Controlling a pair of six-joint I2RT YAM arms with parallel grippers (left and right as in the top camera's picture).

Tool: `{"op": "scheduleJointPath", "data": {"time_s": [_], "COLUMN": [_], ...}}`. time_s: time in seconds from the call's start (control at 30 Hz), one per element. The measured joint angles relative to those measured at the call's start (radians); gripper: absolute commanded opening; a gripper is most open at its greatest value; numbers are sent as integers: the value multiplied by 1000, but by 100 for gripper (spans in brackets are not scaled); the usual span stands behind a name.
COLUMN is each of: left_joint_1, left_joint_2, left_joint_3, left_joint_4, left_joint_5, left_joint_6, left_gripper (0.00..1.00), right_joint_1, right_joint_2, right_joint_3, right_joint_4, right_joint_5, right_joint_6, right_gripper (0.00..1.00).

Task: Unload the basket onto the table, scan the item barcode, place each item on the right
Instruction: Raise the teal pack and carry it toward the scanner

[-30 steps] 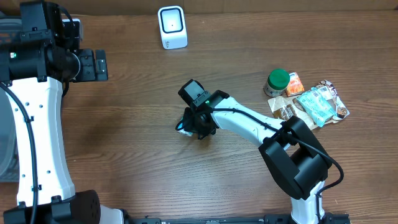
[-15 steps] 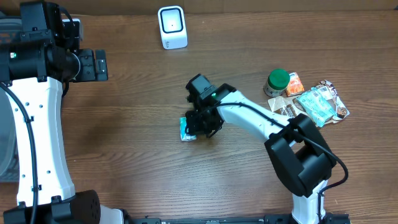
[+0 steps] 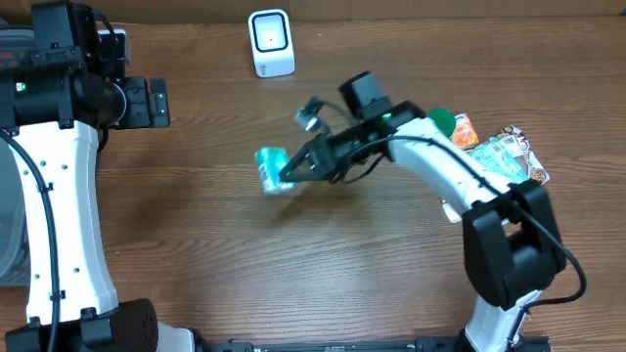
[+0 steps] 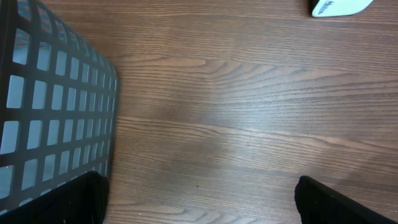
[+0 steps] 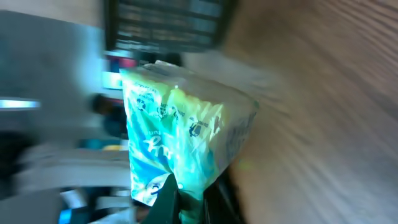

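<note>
A teal and white snack packet [image 3: 270,167] hangs above the table's middle, and my right gripper [image 3: 289,173] is shut on its edge. In the right wrist view the crinkled packet [image 5: 180,134] fills the centre, pinched at its lower end by the dark fingers [image 5: 169,202] of the right gripper [image 5: 193,200]. The white barcode scanner [image 3: 271,43] stands at the back, apart from the packet. Its base shows at the top right of the left wrist view as the scanner [image 4: 341,6]. My left gripper [image 3: 148,103] is open at the far left, and in its own view the left gripper [image 4: 199,202] has nothing between its fingers.
A pile of snack packets [image 3: 499,161] lies at the right with a green-lidded jar [image 3: 442,119] partly behind my right arm. A grey mesh basket [image 4: 43,99] sits at the left edge, under my left arm.
My right gripper closed on the packet, lifted it off the table and swung it up and slightly left, the arm stretching out level. The left arm has not moved.
</note>
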Motion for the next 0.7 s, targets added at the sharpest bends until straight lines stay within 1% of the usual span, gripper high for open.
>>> {"op": "scheduleJointPath", "data": {"time_s": [0.17, 0.27, 0.43, 0.7], "left_joint_1": [0, 0, 0, 0], "left_joint_2": [0, 0, 0, 0], "left_joint_3": [0, 0, 0, 0], "left_joint_4": [0, 0, 0, 0], "left_joint_5": [0, 0, 0, 0], "left_joint_6": [0, 0, 0, 0], "left_gripper": [100, 100, 100, 99], "right_joint_1": [-78, -108, -138, -164], "right_joint_2": [0, 0, 0, 0], "right_joint_3": [0, 0, 0, 0], "right_joint_4": [1, 4, 8, 8], "right_joint_5": [-158, -203, -233, -242], "right_joint_6": [14, 53, 103, 127], "right_gripper": [4, 4, 4, 4]}}
